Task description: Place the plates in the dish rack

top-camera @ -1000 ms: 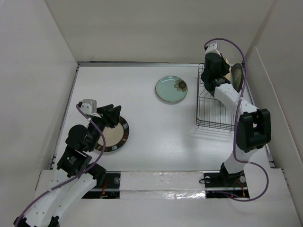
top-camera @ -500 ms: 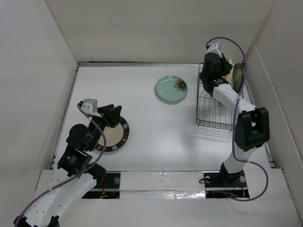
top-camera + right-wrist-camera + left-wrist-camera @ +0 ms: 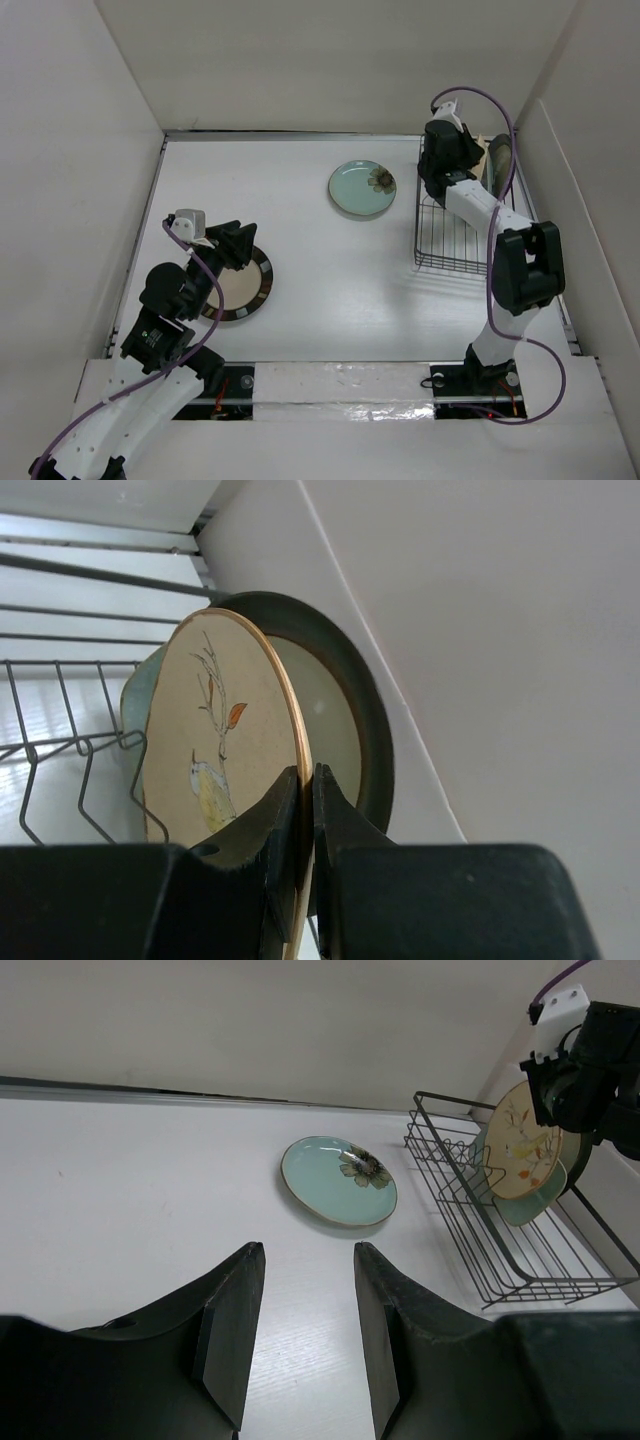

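Note:
My right gripper is shut on the rim of the yellowish floral plate and holds it upright at the far end of the black wire dish rack. Behind it stands the cream plate with the brown rim. Between them stands the pale-green plate. The teal plate with a dark flower lies flat left of the rack. My left gripper is open and empty above the far edge of the cream plate with the dark striped rim.
White walls close in on the table's left, back and right; the right wall runs just beside the rack. In the left wrist view the rack shows to the right of the teal plate.
My right gripper has moved down a little with the floral plate in it. The left arm has barely moved.

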You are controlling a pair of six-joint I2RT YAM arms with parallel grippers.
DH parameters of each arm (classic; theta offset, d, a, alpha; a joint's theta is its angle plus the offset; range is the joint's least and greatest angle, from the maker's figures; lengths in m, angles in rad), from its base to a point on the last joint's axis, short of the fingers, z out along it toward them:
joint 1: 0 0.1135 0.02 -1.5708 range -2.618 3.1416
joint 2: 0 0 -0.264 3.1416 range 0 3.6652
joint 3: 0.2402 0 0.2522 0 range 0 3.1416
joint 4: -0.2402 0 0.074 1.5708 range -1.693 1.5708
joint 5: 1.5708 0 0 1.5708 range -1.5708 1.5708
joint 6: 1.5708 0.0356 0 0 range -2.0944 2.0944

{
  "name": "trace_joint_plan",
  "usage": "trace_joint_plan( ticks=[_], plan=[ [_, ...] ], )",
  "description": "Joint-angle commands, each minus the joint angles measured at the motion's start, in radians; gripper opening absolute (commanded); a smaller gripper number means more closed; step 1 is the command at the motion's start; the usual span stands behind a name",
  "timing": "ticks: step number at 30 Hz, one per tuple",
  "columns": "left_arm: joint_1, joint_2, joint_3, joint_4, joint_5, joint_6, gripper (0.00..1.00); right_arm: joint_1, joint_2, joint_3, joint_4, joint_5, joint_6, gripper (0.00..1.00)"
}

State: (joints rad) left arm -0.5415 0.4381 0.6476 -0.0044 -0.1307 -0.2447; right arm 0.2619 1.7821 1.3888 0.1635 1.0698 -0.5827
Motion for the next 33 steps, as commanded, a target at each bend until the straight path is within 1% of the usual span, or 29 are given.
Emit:
trace_joint_plan(
  ticks=[1,5,8,9,11,12,13,14,17,18,20,21,22,25,27,29,31,32,33],
  plan=[
    [0.005,-0.006,-0.003,0.049,0.006,-0.005,0.38,-0.006,-0.027,-0.005,0.079,0.016,0.05,0.0],
    [0.005,-0.004,-0.002,0.047,0.008,-0.007,0.38,-0.026,-0.016,-0.017,0.041,-0.03,0.144,0.0],
    [0.005,0.002,-0.003,0.049,0.008,-0.005,0.38,-0.058,-0.041,-0.074,0.045,-0.112,0.254,0.0],
    [0.005,0.005,-0.003,0.046,0.006,-0.005,0.38,-0.081,-0.046,-0.091,0.083,-0.152,0.294,0.0],
    [0.005,0.004,-0.002,0.049,0.014,-0.007,0.38,-0.09,-0.067,-0.166,0.158,-0.183,0.313,0.0],
    [0.005,0.004,-0.002,0.05,0.017,-0.007,0.38,-0.101,-0.075,-0.198,0.213,-0.189,0.305,0.04],
    [0.005,0.005,-0.002,0.05,0.019,-0.007,0.38,-0.101,-0.079,-0.227,0.299,-0.186,0.304,0.05],
    [0.005,0.005,-0.003,0.047,0.016,-0.007,0.38,-0.11,-0.082,-0.259,0.32,-0.186,0.307,0.06],
    [0.005,0.001,-0.003,0.049,0.014,-0.007,0.38,-0.124,-0.081,-0.245,0.283,-0.209,0.36,0.16],
    [0.005,-0.001,-0.002,0.052,0.016,-0.008,0.38,-0.124,-0.088,-0.241,0.266,-0.199,0.371,0.26],
    [0.005,0.004,-0.003,0.047,0.01,-0.007,0.38,-0.124,-0.107,-0.241,0.249,-0.191,0.394,0.44],
    [0.005,0.004,-0.003,0.044,0.009,-0.007,0.38,-0.124,-0.127,-0.229,0.225,-0.177,0.408,0.59],
    [0.005,0.005,-0.002,0.046,0.011,-0.007,0.38,-0.124,-0.136,-0.217,0.197,-0.169,0.421,0.65],
    [0.005,0.005,-0.002,0.047,0.01,-0.005,0.38,-0.113,-0.2,-0.197,0.143,-0.182,0.457,0.74],
    [0.005,0.005,-0.003,0.044,0.003,-0.005,0.38,-0.084,-0.234,-0.188,0.127,-0.194,0.474,0.76],
    [0.005,0.005,0.0,0.046,0.006,-0.004,0.38,-0.05,-0.272,-0.166,0.088,-0.208,0.5,0.76],
    [0.005,0.005,-0.002,0.044,-0.003,-0.002,0.36,0.025,-0.294,-0.168,0.074,-0.263,0.521,0.62],
    [0.005,0.007,-0.003,0.044,-0.007,-0.002,0.34,0.054,-0.302,-0.16,0.056,-0.296,0.546,0.49],
    [0.005,0.008,-0.002,0.043,-0.012,-0.001,0.28,0.112,-0.3,-0.152,0.03,-0.345,0.576,0.2]
  ],
)
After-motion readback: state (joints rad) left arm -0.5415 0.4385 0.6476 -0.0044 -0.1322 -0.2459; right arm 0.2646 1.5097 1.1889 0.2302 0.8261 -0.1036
